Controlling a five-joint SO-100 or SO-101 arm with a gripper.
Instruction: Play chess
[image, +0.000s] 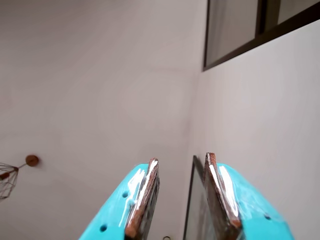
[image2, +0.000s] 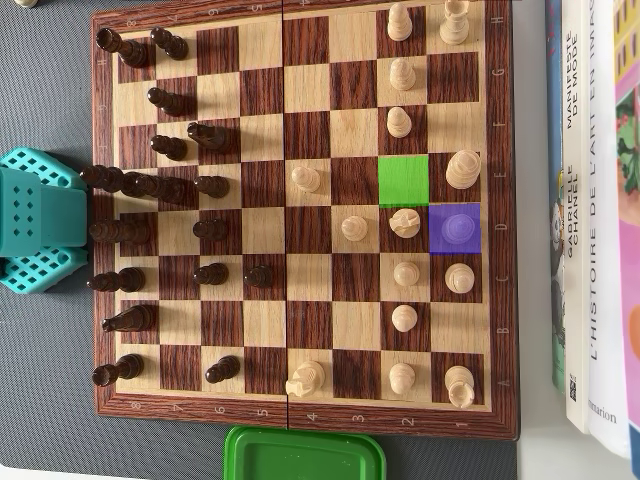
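Fingers (image: 145, 200) of the gripper (image: 181, 162) fill the bottom of the wrist view, teal shells with brown inner pads, spread apart with nothing between them. Beyond them that view shows only a pale wall, a dark window frame (image: 235, 50) at upper right, and part of a wire lamp (image: 7, 179) cut off at the left edge; the board does not show there.

In the overhead view the teal arm (image2: 38, 220) sits at the left edge, beside the chessboard (image2: 300, 410) and clear of the pieces. Dark pieces (image2: 165, 148) crowd the board's left side, light pieces (image2: 404, 270) the right. One square is tinted green (image2: 404, 180) and empty; a neighbouring square is tinted purple (image2: 455, 228) with a piece on it, tinted too and hard to identify. Letters and numbers along the board's border are faint.

A green lid (image2: 305, 455) is cut off at the bottom edge. Books (image2: 590, 200) lie right of the board, partly out of frame; spines read "L'HISTOIRE DE L'ART EN IMA…", "MANIFESTE" and "GABRIELLE CHANEL".
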